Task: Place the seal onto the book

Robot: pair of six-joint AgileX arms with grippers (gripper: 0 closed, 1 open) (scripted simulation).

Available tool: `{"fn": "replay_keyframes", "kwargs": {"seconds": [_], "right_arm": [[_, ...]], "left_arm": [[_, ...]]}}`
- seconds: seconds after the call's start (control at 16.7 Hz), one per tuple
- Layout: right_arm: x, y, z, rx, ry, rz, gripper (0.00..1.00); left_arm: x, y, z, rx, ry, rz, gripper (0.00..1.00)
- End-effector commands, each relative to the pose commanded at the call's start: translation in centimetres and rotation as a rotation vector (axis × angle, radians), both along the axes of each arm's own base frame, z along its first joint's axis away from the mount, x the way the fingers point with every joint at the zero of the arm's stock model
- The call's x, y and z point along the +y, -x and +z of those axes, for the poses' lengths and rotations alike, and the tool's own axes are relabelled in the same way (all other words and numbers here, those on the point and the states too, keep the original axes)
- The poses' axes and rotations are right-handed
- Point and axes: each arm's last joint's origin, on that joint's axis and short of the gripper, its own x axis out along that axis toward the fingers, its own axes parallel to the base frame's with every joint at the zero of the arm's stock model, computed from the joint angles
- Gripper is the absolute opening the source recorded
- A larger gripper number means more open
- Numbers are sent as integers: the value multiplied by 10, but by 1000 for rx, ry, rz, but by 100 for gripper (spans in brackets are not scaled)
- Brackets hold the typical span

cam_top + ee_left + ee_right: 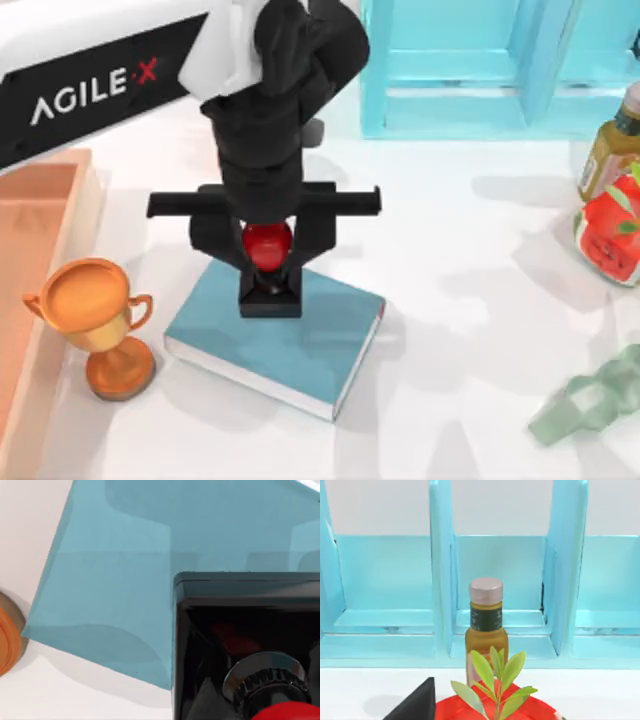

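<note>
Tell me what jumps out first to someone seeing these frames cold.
The left gripper at centre table, fingers around the red ball knob of the seal, whose black base is just above the teal book. Next, the orange trophy just left of the book. Then the light-blue shelf along the far edge, with a red watermelon-patterned plant pot and an oil bottle at the right.

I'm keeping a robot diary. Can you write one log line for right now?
left gripper: shut on seal | seal: base just above book | book: flat on table
</note>
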Motion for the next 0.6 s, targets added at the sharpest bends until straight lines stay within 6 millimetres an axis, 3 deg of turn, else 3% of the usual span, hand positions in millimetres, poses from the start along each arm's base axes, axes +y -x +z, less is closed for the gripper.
{"fn": "replay_keyframes", "kwargs": {"seconds": [0.6], "right_arm": [[0,0,0,0,0,0,100]], "left_arm": [[0,0,0,0,0,0,83]]}}
